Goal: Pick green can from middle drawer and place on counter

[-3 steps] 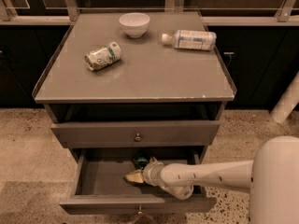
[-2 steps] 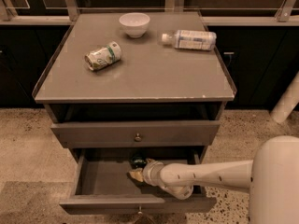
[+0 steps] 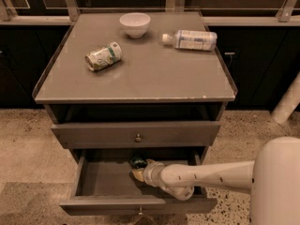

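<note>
Camera view: the gripper (image 3: 138, 169) reaches into the open middle drawer (image 3: 107, 180), at its back edge near mid-width, right against the green can (image 3: 137, 161). Whether it grips the can I cannot tell. The counter (image 3: 154, 74) lies above.

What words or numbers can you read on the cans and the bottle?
No text here can be read.
Pale can lying on the counter: it has a green band and print, but no word can be made out.
Bottle lying on the counter: the label's marks cannot be made out.
Green can in the open middle drawer, right by the gripper: no writing shows.
Bowl: plain, no writing.
</note>
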You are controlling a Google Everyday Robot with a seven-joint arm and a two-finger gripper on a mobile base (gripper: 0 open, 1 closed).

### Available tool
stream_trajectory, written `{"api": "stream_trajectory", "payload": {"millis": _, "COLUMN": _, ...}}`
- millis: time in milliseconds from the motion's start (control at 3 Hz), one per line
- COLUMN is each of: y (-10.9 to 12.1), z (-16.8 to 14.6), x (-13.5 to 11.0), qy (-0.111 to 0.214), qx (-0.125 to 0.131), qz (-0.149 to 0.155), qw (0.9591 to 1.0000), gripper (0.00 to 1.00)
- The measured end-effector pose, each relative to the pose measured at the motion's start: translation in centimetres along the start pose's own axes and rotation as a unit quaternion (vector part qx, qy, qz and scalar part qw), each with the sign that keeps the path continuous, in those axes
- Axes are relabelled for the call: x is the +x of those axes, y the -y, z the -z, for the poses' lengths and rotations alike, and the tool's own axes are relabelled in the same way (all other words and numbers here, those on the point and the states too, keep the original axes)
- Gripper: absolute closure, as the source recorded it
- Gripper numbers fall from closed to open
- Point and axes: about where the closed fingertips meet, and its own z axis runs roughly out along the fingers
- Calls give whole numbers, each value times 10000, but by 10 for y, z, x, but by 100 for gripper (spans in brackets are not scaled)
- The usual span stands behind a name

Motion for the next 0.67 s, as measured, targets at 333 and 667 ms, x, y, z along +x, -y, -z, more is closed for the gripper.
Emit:
{"api": "stream_trajectory", "payload": {"millis": 333, "y": -1, "z": 2, "x": -3, "qy": 34, "qx": -68, "qz": 23, "qw": 10000, "gripper": 100}}
{"api": "stream_trajectory", "payload": {"millis": 667, "y": 16, "z": 23, "x": -20, "qy": 245, "qx": -175, "qz": 24, "qw": 9995, "gripper": 100}}
